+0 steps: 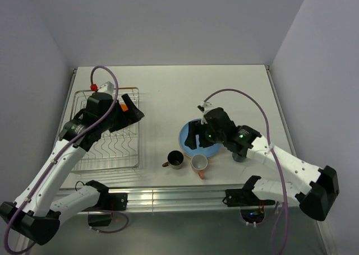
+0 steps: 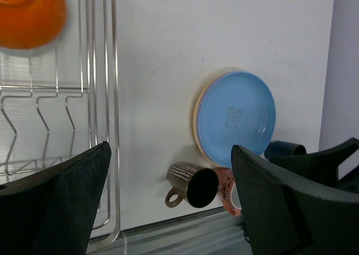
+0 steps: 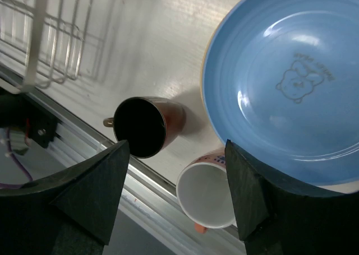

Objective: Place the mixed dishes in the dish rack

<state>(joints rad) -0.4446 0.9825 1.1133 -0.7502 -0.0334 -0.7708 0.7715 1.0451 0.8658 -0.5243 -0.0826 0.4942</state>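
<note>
White bench (image 1: 224,81), boxed by plain pale-lilac walls (image 1: 168,19) behind and beside it; aluminium rail (image 1: 168,198) along its near edge.

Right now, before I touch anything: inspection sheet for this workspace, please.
Surface: white table, with a metal rail along the near edge.
Job's things: rack on the left with an orange bowl in it. Blue plate tops a stack to the right of the rack. Brown mug and pink mug sit in front of the stack, dark blue mug beside it.
Clutter: nothing seen.
Grippers: left gripper open and empty over the rack's right side. Right gripper open and empty above the mugs.
Cables: purple cable loops above the left arm, a second above the right.
Surroundings: pale walls on three sides.
</note>
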